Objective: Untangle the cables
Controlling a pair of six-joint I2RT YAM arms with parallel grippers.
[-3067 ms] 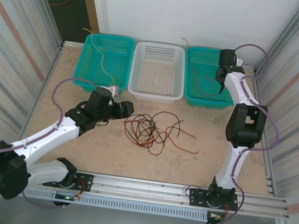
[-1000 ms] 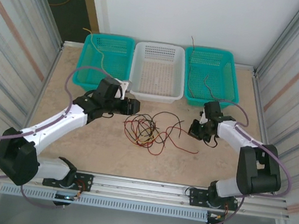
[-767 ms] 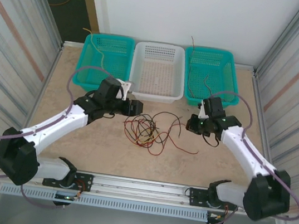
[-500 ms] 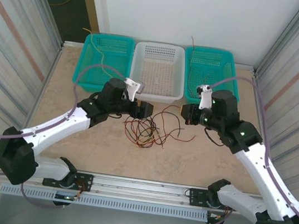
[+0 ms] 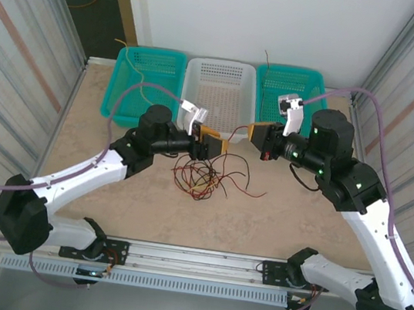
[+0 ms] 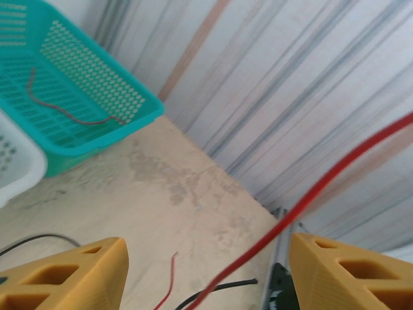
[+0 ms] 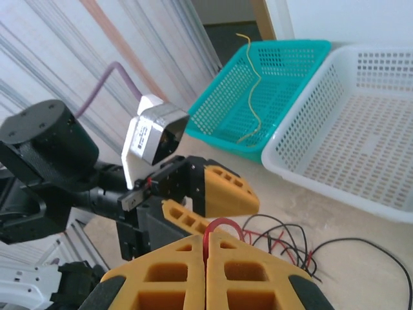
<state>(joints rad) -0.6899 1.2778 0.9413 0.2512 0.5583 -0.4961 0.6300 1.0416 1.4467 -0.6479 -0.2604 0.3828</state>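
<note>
Out over the middle of the surface [image 5: 259, 225], the right gripper [image 7: 206, 242] has its jaws clenched on a red cable [image 7: 219, 225], and a small loop of it pokes up from between the closed tips. Facing it, just beside, the left gripper [image 6: 206, 240] is released, its jaws standing well apart. The red cable runs slantwise through the gap between them, and I cannot tell whether it touches either jaw.

The rest of the cables [image 5: 202, 178], red, black and a little yellow, lie in a loose tangle on the surface below and between the two grippers. Along the far edge stand three baskets side by side. The left teal basket [image 5: 164, 78] has a yellow cable [image 7: 255, 97] in it, the white basket [image 5: 217, 86] sits in the middle, and the right teal basket [image 6: 97, 84] holds a dark reddish cable [image 6: 64, 116].
</note>
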